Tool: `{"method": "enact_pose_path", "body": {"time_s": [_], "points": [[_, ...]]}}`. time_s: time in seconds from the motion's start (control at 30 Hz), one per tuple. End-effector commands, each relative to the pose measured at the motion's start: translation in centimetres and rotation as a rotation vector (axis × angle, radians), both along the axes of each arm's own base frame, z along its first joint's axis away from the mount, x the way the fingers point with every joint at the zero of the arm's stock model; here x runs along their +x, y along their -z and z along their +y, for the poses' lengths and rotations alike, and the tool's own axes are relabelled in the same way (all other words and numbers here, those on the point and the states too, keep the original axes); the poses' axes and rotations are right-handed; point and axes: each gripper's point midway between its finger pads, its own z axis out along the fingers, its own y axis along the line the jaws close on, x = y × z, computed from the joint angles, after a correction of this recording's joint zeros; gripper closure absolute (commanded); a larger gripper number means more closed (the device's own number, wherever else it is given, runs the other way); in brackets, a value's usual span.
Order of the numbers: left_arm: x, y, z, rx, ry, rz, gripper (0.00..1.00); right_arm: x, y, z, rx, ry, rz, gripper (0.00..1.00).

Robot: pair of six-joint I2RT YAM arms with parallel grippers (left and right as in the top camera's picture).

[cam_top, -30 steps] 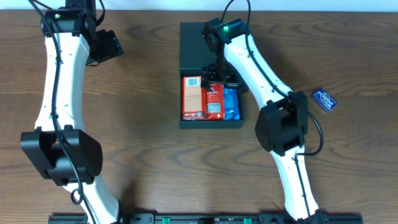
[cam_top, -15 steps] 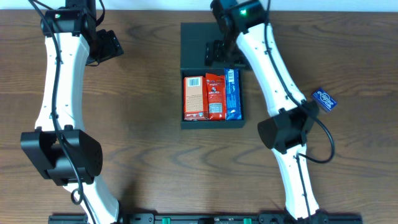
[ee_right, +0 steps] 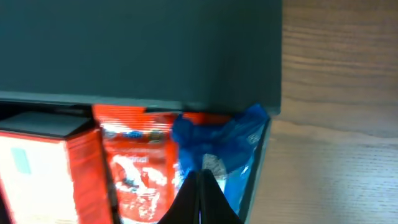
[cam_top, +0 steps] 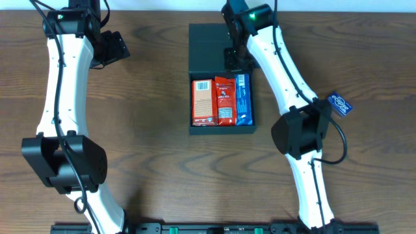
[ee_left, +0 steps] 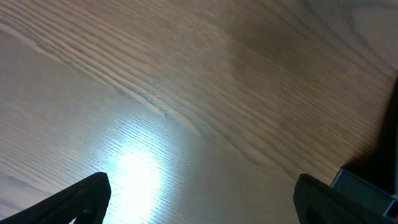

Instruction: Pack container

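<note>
At the far left the left gripper (ee_left: 202, 186) hangs over bare counter (ee_left: 186, 81), its fingers (ee_left: 87, 196) spread wide and holding nothing. It is well apart from the work, presumably so it does not crowd the other arm. In the middle sits the container (cam_top: 221, 130), its flap lid (cam_top: 207, 42) folded open and lying flat on the far side, which leaves the tray reachable from above. Inside, three things lie side by side, long edges together: a red-orange carton (cam_top: 203, 101) on the left, a red packet (cam_top: 224, 99) in the middle and a blue packet (cam_top: 242, 97) against the right wall. This tight row seems to fill the width, so little can slide. The right gripper (ee_right: 199, 180) is at the hinge line, over the far end of the blue packet, its fingers pressed together with nothing between them, so the packet looks released rather than held. Well to the right a dark-blue sachet (cam_top: 338, 103) lies loose on the counter, likely the next to go in.
</note>
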Motion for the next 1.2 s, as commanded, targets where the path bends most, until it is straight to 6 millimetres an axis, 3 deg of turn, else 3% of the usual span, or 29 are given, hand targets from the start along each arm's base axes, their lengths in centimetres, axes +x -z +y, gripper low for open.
{"method": "enact_pose_path", "body": {"time_s": [0.0, 0.13, 0.37, 0.77, 0.87, 1.17], "points": [[0.3, -0.7, 0.2, -0.005, -0.013, -0.023, 0.05, 0.2, 1.4, -1.3, -0.026, -0.006, 0.021, 0.99], [0.3, -0.7, 0.2, -0.010, -0.027, -0.025, 0.05, 0.9, 1.6, -1.3, -0.021, -0.048, -0.002, 0.99], [0.2, -0.7, 0.2, -0.013, -0.030, -0.025, 0.05, 3.1, -0.4, -1.1, 0.013, -0.048, -0.099, 0.99], [0.3, -0.7, 0.2, -0.017, -0.036, -0.029, 0.05, 3.3, 0.4, -0.8, 0.013, -0.064, -0.095, 0.98], [0.3, -0.7, 0.2, -0.016, -0.036, -0.029, 0.05, 2.8, 1.7, -0.8, 0.009, -0.080, -0.054, 0.99], [0.6, -0.8, 0.2, -0.016, -0.036, -0.040, 0.05, 1.7, 2.4, -0.1, 0.049, -0.145, -0.002, 0.98]]}}
